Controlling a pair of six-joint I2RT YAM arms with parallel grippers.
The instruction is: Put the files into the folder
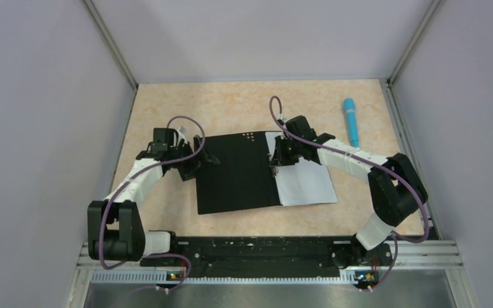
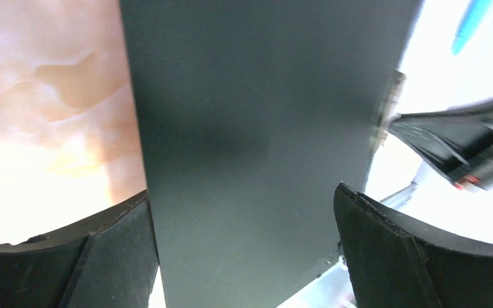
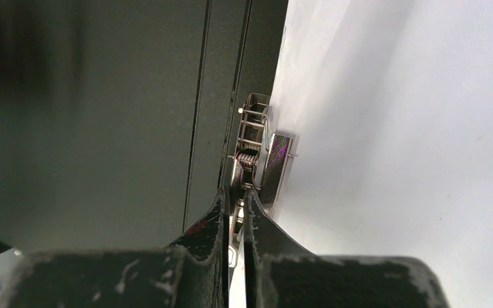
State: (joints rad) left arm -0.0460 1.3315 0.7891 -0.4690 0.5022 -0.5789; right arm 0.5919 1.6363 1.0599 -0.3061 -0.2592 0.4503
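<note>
The folder [image 1: 237,176] lies open on the table, black inside up. White files [image 1: 305,183] lie on its right half, and their right edge reaches past it. My left gripper [image 1: 199,157] stands open at the folder's left edge. In the left wrist view the black panel [image 2: 257,128] runs between its wide-apart fingers [image 2: 385,244]. My right gripper [image 1: 276,160] is shut at the spine. In the right wrist view its tips [image 3: 234,192] meet the metal clip [image 3: 263,154], between black folder [image 3: 103,128] and white files [image 3: 391,128]. Whether they pinch the clip's lever I cannot tell.
A blue pen [image 1: 351,120] lies at the back right of the tabletop, and also shows in the left wrist view [image 2: 467,29]. Grey walls close in the table on three sides. The arms' mounting rail [image 1: 263,250] runs along the near edge.
</note>
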